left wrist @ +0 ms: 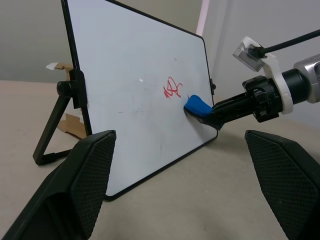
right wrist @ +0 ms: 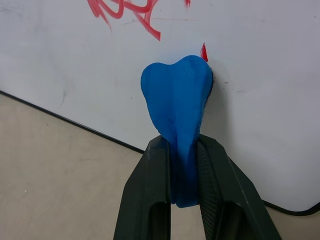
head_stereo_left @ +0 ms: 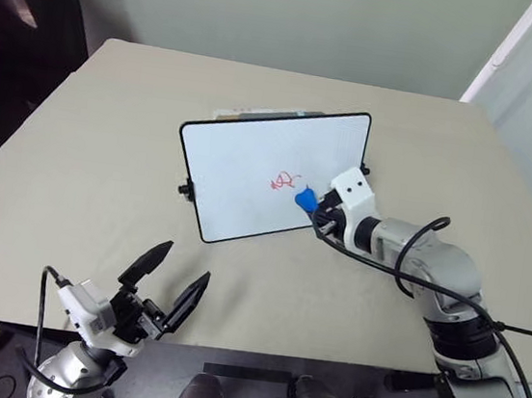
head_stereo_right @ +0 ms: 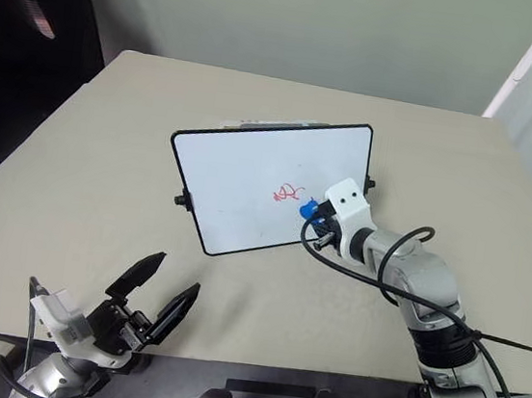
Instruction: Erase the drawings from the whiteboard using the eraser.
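Blue, bone-shaped eraser (right wrist: 176, 107) sits pinched between the two black fingers of the right end effector (right wrist: 182, 185), its rounded head pressed against the white rectangular whiteboard with the thin black rim (head_stereo_left: 250, 173). That board stands propped on its side stand on the beige tabletop (head_stereo_left: 87, 158), tilted back. The eraser meets the board just beside and below the small red loopy marker drawings (head_stereo_left: 286, 180), which look largely untouched apart from a red fleck right at the eraser's edge.

By my reading, the wiping step has just begun: contact is made, but the scribble is not yet rubbed away. The next move likely calls for sliding the eraser up and across the red strokes while keeping it pressed on, gently enough not to push the propped board backward.

Near the tabletop's front edge, the left end effector (head_stereo_left: 169, 289) hangs well apart from the board, its black fingers spread wide and holding nothing.
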Available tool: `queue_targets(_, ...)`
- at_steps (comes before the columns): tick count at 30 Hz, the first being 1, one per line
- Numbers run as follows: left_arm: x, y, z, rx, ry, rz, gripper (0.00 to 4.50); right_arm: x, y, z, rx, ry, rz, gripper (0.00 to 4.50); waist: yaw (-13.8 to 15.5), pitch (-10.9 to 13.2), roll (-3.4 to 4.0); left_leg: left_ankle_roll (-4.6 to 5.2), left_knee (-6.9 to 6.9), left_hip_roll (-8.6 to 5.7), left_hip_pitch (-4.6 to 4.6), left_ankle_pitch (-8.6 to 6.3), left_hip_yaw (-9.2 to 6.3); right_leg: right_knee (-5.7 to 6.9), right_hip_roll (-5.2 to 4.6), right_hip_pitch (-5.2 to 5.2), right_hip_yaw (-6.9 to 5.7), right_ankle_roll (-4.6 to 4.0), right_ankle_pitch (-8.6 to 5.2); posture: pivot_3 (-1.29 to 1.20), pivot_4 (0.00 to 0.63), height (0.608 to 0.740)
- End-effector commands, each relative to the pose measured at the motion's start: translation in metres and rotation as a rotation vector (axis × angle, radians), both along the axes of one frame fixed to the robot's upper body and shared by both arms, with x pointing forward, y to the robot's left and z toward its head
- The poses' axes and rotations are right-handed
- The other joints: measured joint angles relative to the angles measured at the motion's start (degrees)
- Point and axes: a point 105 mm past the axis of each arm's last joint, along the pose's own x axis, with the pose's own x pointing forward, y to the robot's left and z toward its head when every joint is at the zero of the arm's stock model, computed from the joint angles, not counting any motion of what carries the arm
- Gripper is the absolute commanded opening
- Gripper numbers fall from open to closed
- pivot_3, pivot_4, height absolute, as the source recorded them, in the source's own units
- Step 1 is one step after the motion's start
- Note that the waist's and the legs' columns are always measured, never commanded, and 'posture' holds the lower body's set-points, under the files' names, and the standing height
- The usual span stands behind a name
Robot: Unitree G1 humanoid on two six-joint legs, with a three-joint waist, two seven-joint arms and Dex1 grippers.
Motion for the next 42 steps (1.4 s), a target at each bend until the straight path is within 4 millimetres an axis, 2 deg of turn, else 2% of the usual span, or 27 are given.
queue_targets(1,-0.001,-0.002,0.005,-0.006,-0.026,-0.010,4.50,0.011,-0.002,0.038,0.051,-0.140,-0.037,0.41,-0.1,0.0,0.01,0.00,0.00,0.00,0.00,0.00,0.00,0.01,0.00,-0.01,0.00,-0.02,0.01,0.00,0.150,0.740)
queue_targets(4,0.000,-0.002,0.005,-0.007,-0.027,-0.010,4.50,0.014,-0.003,0.048,0.066,-0.172,-0.055,0.41,-0.2,0.0,0.02,-0.01,0.00,0.00,0.00,0.02,0.00,0.03,0.01,-0.02,0.00,-0.05,0.04,0.00,0.150,0.740)
queue_targets(7,0.001,-0.002,0.005,-0.007,-0.028,-0.010,4.50,0.017,-0.006,0.049,0.068,-0.175,-0.070,0.41,-0.2,0.0,0.02,-0.01,0.00,0.00,0.00,0.04,0.00,0.03,0.01,-0.03,0.00,-0.08,0.05,0.00,0.150,0.740)
queue_targets(10,0.001,-0.003,0.006,-0.007,-0.030,-0.011,4.50,0.015,-0.010,0.033,0.046,-0.127,-0.073,0.41,-0.1,0.0,0.02,-0.02,0.00,0.00,0.00,0.04,0.00,0.03,0.01,-0.02,0.00,-0.09,0.05,0.00,0.150,0.740)
queue_targets(14,0.001,-0.002,0.006,-0.008,-0.030,-0.008,4.50,0.004,-0.006,0.005,0.001,-0.052,-0.032,0.41,-0.1,0.0,0.00,-0.03,0.00,0.00,0.01,0.05,0.00,0.02,0.01,0.02,0.00,-0.09,0.05,0.00,0.150,0.740)
queue_targets(17,0.001,-0.002,0.007,-0.008,-0.030,-0.008,4.50,0.002,-0.006,-0.002,-0.016,-0.038,-0.029,0.41,-0.1,0.0,0.01,-0.04,0.01,0.00,0.00,0.05,0.01,0.02,0.00,0.03,0.00,-0.09,0.05,0.00,0.150,0.740)
queue_targets(20,0.001,-0.001,0.007,-0.009,-0.029,-0.005,4.50,0.003,-0.001,0.005,-0.011,-0.055,-0.015,0.41,-0.2,0.0,0.01,-0.06,0.00,0.00,0.01,0.06,0.01,0.03,0.01,0.01,0.00,-0.08,0.05,0.00,0.150,0.740)
queue_targets(28,0.002,0.001,0.007,-0.011,-0.030,0.000,4.50,0.014,0.012,0.061,0.053,-0.204,0.008,0.41,-0.7,0.0,0.05,-0.05,-0.02,0.00,-0.02,0.07,0.00,0.09,0.03,-0.12,0.02,-0.09,0.06,0.00,0.150,0.740)
queue_targets(32,0.001,0.002,0.007,-0.012,-0.032,0.004,4.50,0.011,0.019,0.075,0.054,-0.241,0.037,0.41,-0.7,0.0,0.05,-0.04,-0.03,0.00,-0.02,0.07,0.00,0.09,0.03,-0.13,0.02,-0.10,0.06,0.00,0.150,0.740)
queue_targets(34,0.001,0.003,0.008,-0.012,-0.033,0.006,4.50,0.009,0.021,0.072,0.040,-0.231,0.049,0.41,-0.7,0.0,0.05,-0.05,-0.05,0.00,-0.06,0.07,0.00,0.09,0.02,-0.17,0.01,-0.11,0.05,0.00,0.150,0.740)
queue_targets(38,0.000,0.002,0.008,-0.013,-0.031,0.000,4.50,0.004,0.018,0.041,-0.001,-0.150,0.053,0.41,-0.6,0.0,0.05,-0.08,-0.05,0.00,-0.16,0.09,-0.01,0.09,0.02,-0.25,0.00,-0.10,0.05,0.00,0.150,0.740)
queue_targets(42,-0.002,0.002,0.009,-0.015,-0.033,0.001,4.50,0.001,0.017,0.022,-0.014,-0.104,0.041,0.41,-0.6,0.0,0.05,-0.15,-0.03,0.00,-0.21,0.12,-0.01,0.08,0.00,-0.24,0.01,-0.10,0.05,0.00,0.150,0.740)
